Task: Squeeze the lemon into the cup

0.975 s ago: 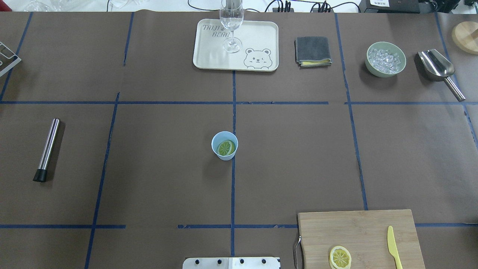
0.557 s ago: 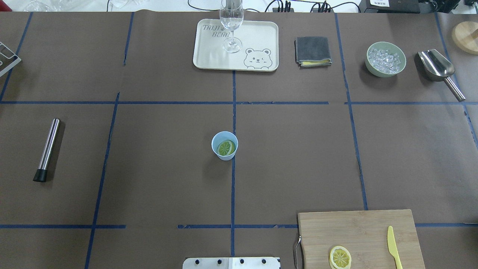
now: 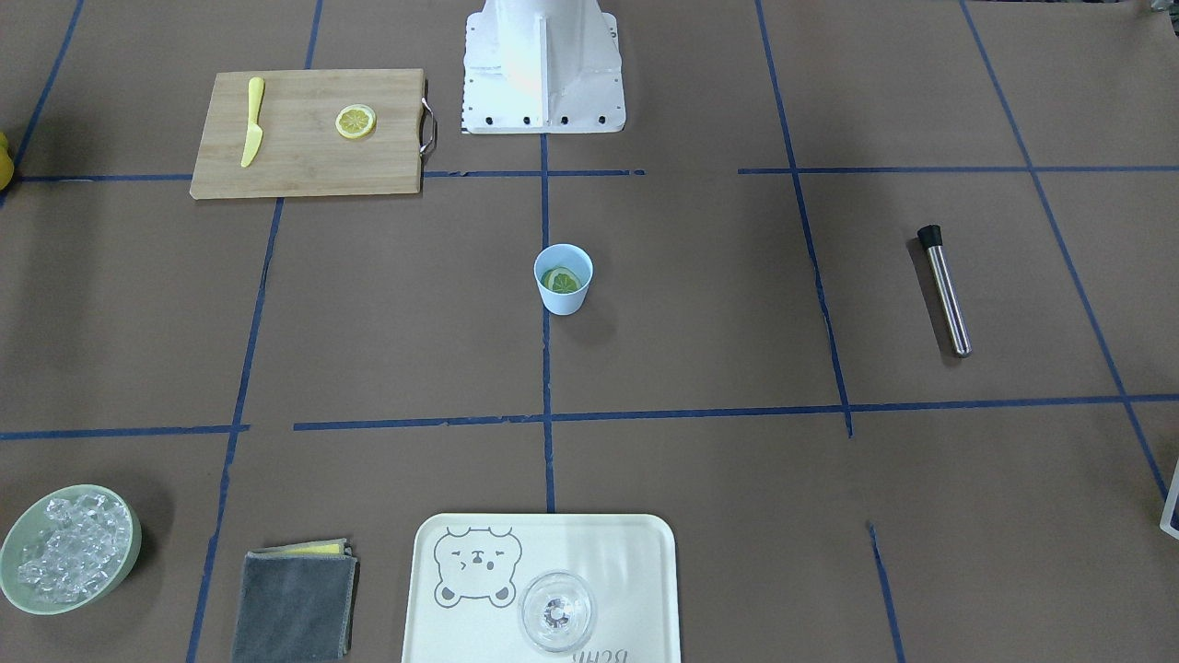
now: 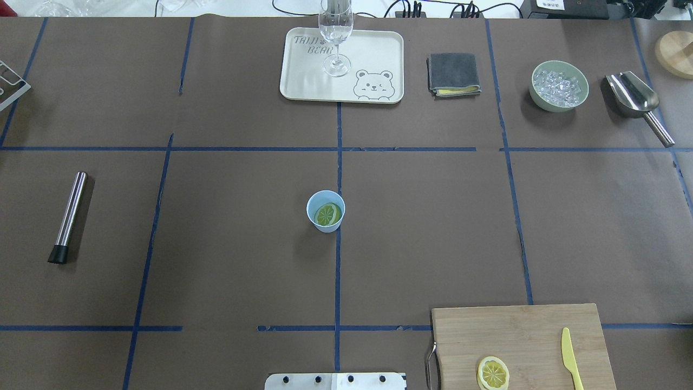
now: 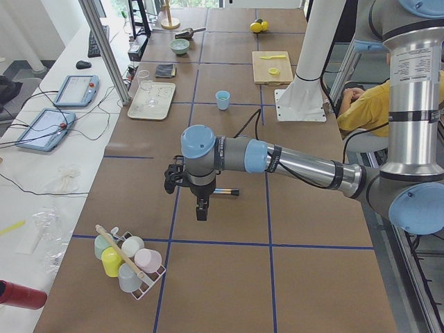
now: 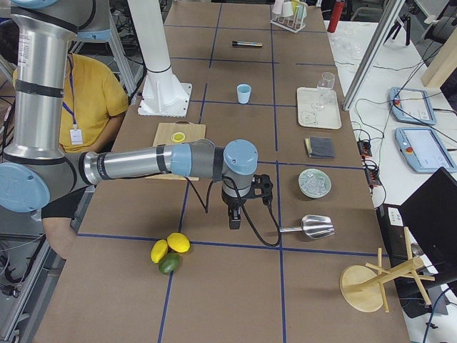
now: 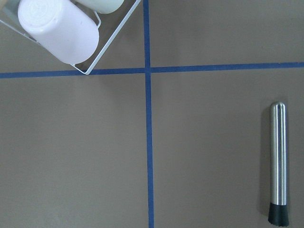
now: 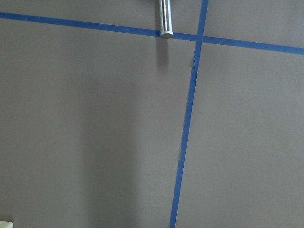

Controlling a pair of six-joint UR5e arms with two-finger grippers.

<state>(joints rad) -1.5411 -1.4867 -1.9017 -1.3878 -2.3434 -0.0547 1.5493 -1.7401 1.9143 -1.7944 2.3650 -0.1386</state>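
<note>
The light-blue cup (image 4: 324, 226) stands at the table's centre; it also shows in the front-facing view (image 3: 564, 304). The lemon piece (image 4: 328, 214) lies inside it, cut face up, yellow-green; it shows in the front-facing view (image 3: 562, 280) too. My left gripper (image 5: 201, 214) hangs over the table's left end near the steel bar, far from the cup. My right gripper (image 6: 233, 221) hangs over the right end near the scoop. Both show only in side views, so I cannot tell if they are open or shut. The wrist views show no fingers.
A cutting board (image 4: 520, 336) holds a thin lemon slice (image 4: 492, 373) and yellow knife (image 4: 569, 360). Tray (image 4: 373, 54) with clear glass (image 4: 335, 32), grey cloth (image 4: 453, 74), bowl of ice (image 4: 559, 85), scoop (image 4: 636, 100), steel bar (image 4: 69, 216), cup rack (image 5: 128, 260), whole citrus (image 6: 170, 250).
</note>
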